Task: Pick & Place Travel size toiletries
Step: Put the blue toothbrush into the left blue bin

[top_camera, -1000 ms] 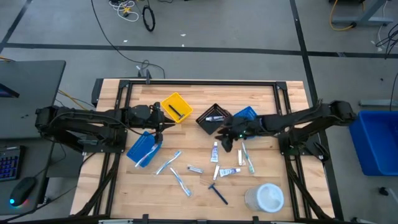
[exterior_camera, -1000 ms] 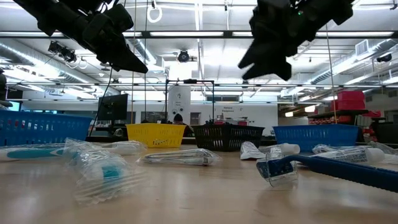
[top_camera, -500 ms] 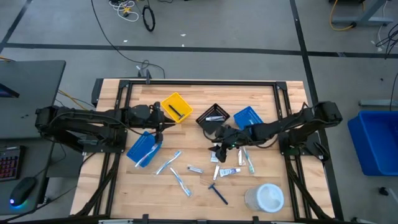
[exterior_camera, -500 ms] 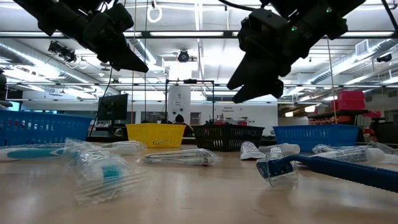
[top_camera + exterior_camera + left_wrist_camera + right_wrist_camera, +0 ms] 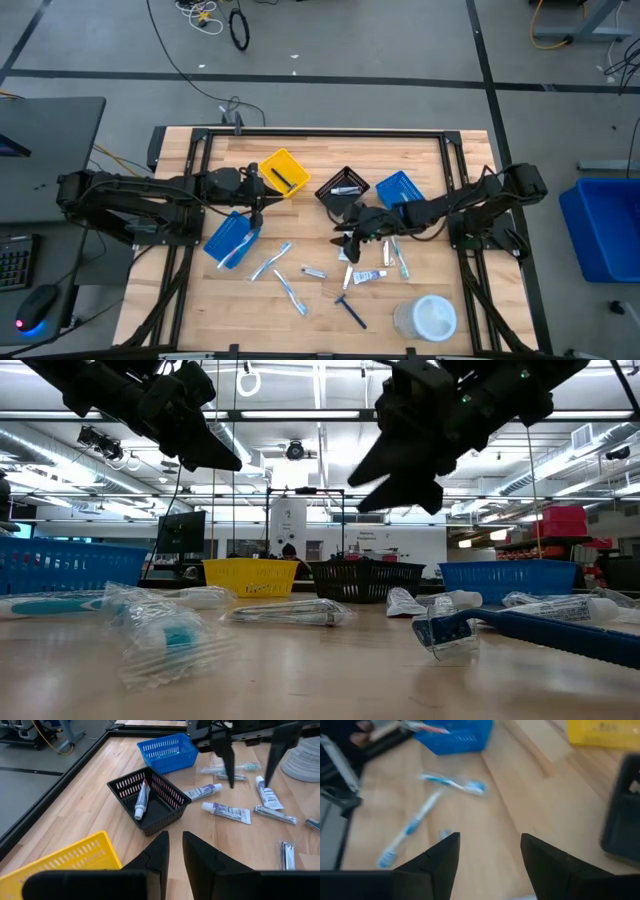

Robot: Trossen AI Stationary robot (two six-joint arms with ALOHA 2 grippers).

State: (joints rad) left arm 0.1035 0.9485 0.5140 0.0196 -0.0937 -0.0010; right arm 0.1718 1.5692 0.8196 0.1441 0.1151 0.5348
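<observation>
The left gripper (image 5: 256, 203) has not moved; it hangs between the yellow bin (image 5: 284, 172) and a blue bin (image 5: 229, 238), with its fingers nearly closed on nothing. The right gripper (image 5: 348, 240) has come a little further left and hangs, fingers spread, above two tubes (image 5: 346, 243) lying just below the black bin (image 5: 343, 190), which holds one tube (image 5: 141, 800).

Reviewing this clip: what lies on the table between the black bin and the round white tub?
In the high view, between the black bin and the white tub lie several small tubes and toothbrushes, with the right claw hovering open over them.
</observation>
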